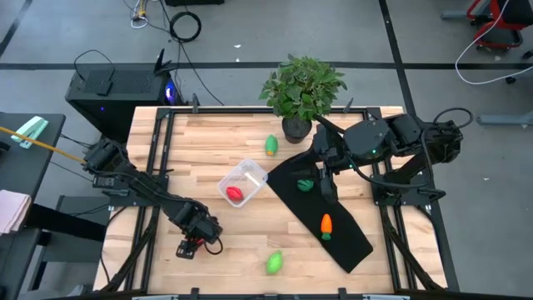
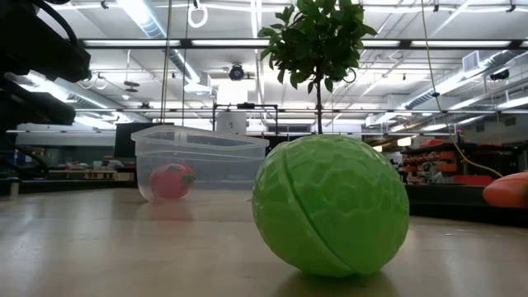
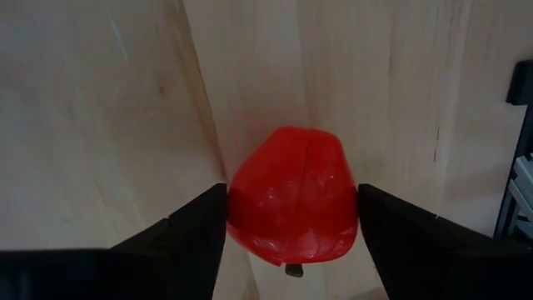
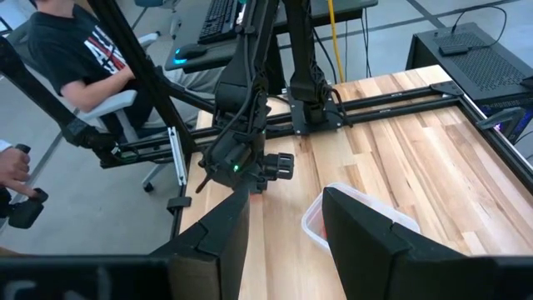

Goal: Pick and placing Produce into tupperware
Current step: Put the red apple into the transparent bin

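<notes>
Wooden surface carried the clear tupperware with one red piece inside. Left gripper had its fingers closed on a second red produce piece near the front-left; the right gripper, fingers apart and empty, hung over the black mat.

From above we see the tupperware near the table's middle, with one red piece inside. At its one o'clock lies a green piece, at five o'clock a light green piece. On the black mat at three o'clock lie the dark green round piece and the carrot. The left gripper is at seven o'clock, the right gripper above the mat.
</notes>
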